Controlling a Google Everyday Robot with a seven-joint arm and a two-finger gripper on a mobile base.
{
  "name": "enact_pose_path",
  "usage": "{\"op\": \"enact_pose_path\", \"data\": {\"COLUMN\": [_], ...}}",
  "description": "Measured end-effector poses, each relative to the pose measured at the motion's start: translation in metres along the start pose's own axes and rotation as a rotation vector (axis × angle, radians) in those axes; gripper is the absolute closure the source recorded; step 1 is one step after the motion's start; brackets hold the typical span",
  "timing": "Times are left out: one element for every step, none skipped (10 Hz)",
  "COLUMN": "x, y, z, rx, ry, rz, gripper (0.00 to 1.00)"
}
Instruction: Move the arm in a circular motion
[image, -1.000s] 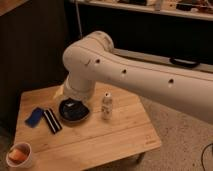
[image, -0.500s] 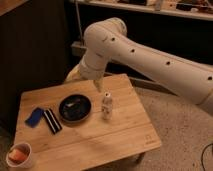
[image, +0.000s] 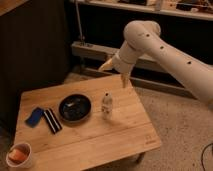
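Observation:
The arm is thick, smooth and white with small dark holes. It reaches in from the right, and its bulbous joint is high above the table's far edge. Its pale beige gripper hangs over the far right edge of the wooden table. One finger points left and the other points down, spread apart with nothing between them. The gripper is above and behind a small white bottle, clear of it.
On the table are a black bowl, a blue sponge, a black striped block and a cup with something orange at the front left corner. A dark shelf unit stands behind, and speckled floor is at the right.
The arm has swung to the right, from high up near the bowl to above the table's far right edge. The things on the table have not moved.

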Motion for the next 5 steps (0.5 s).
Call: {"op": "enact_pose_path", "data": {"x": [0.011, 0.021, 0.025, 0.027, 0.026], "y": [0.021, 0.050, 0.077, 0.105, 0.129], "z": [0.001, 0.003, 0.005, 0.005, 0.004], "rx": [-0.007, -0.014, -0.017, -0.020, -0.020], "ry": [-0.002, -0.007, -0.014, -0.025, -0.033], "rz": [0.051, 0.111, 0.163, 0.218, 0.263], "gripper": [0.20, 0.20, 0.20, 0.20, 0.20]}}
